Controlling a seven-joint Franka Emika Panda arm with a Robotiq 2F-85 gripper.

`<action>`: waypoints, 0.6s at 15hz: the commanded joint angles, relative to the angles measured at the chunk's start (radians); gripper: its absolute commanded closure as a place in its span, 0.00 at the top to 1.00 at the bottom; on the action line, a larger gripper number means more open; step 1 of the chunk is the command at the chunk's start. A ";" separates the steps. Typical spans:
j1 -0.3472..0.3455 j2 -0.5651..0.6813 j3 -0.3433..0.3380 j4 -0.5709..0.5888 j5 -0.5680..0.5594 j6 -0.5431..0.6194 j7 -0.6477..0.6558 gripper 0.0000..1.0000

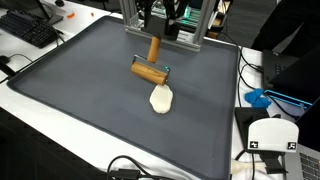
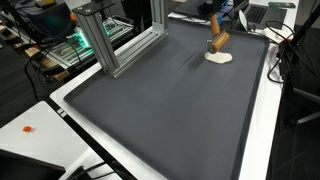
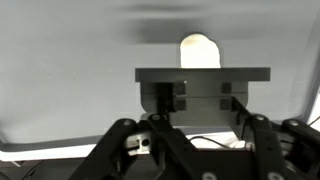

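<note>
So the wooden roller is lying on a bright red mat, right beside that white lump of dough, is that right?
Not quite. The mat is dark grey, not bright red, as both exterior views show. Nor is the wooden roller lying on it: the gripper holds the roller by its handle, right beside the white lump of dough.

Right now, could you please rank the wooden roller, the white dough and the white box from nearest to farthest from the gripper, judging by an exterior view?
1. Wooden roller: far middle of the mat, held in the gripper.
2. White dough: mid-mat, just beyond the roller's head.
3. White box: off the mat, by its near corner.
</note>
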 commanded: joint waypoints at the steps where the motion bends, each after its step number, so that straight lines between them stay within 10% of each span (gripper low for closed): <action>1: -0.024 -0.092 0.035 0.000 0.019 -0.181 -0.091 0.35; 9: -0.050 -0.232 0.056 -0.062 0.040 -0.385 -0.240 0.35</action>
